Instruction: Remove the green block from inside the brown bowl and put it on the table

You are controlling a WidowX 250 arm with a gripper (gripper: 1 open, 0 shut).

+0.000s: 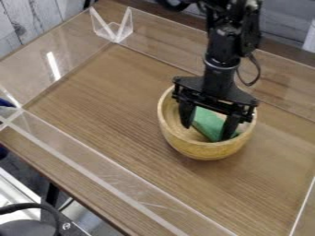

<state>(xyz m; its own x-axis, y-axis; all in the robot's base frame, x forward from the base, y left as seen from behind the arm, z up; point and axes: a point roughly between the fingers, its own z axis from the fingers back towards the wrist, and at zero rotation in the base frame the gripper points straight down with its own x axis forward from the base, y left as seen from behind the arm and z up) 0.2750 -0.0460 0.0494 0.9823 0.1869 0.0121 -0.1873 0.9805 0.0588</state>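
Observation:
The brown bowl (187, 139) stands on the table (99, 111), right of centre. Inside it lies the green block (209, 124), tilted against the bowl's inner wall. My gripper (212, 123) points straight down into the bowl, open, with one black finger on each side of the block. Its fingertips sit low inside the bowl; whether they touch the block I cannot tell. Part of the block is hidden behind the fingers.
Low clear acrylic walls (74, 152) edge the tabletop on all sides. A small clear folded piece (113, 25) stands at the back left corner. A black base with cables (31, 221) shows below the front left edge.

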